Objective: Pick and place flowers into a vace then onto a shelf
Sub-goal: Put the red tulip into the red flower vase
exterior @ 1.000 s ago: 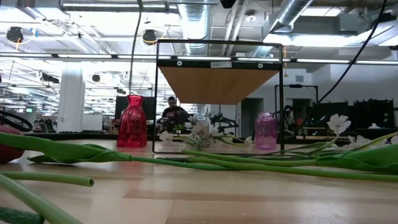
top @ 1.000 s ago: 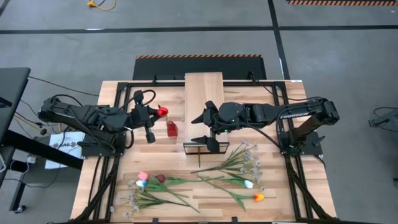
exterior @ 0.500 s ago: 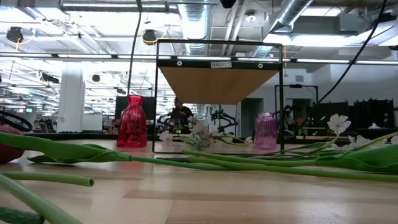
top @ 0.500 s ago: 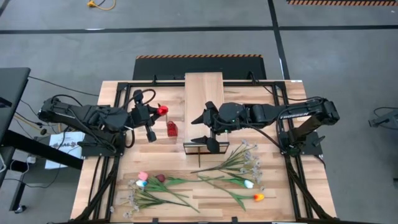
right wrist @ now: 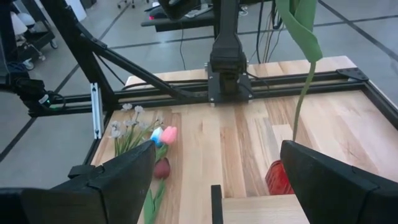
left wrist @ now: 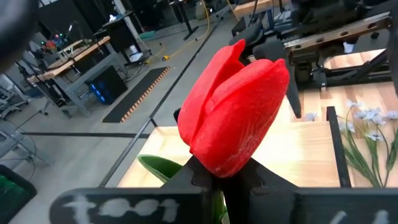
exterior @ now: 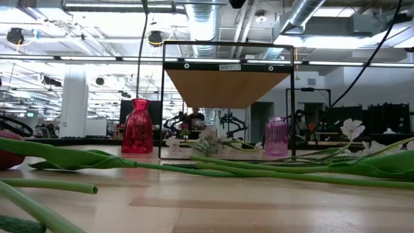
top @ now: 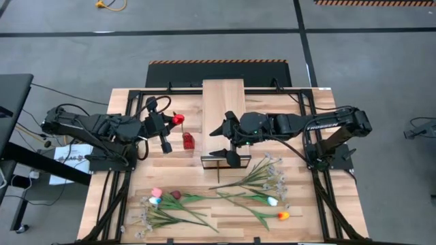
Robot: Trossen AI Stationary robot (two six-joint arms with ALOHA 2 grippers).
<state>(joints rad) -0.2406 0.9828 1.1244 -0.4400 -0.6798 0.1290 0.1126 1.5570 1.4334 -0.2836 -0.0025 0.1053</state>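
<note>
High view, left to right: left gripper (top: 165, 128) pinching a red tulip (top: 178, 120) just under the bloom, stem hanging down to the mouth of the red vase (top: 187, 141) beside the shelf (top: 223, 102); right gripper (top: 223, 142) spread wide and empty by the shelf's near end. Rest of the flowers (top: 225, 199) lying loose on the table (top: 340, 204). Likely risks: stem missing the narrow neck, or tipping the light vase through a sideways nudge on release.

Even, bright overhead light; ceiling lamps (exterior: 326, 40) glare; near stems (exterior: 45, 186) and the red tulip (left wrist: 233, 118) blur
</note>
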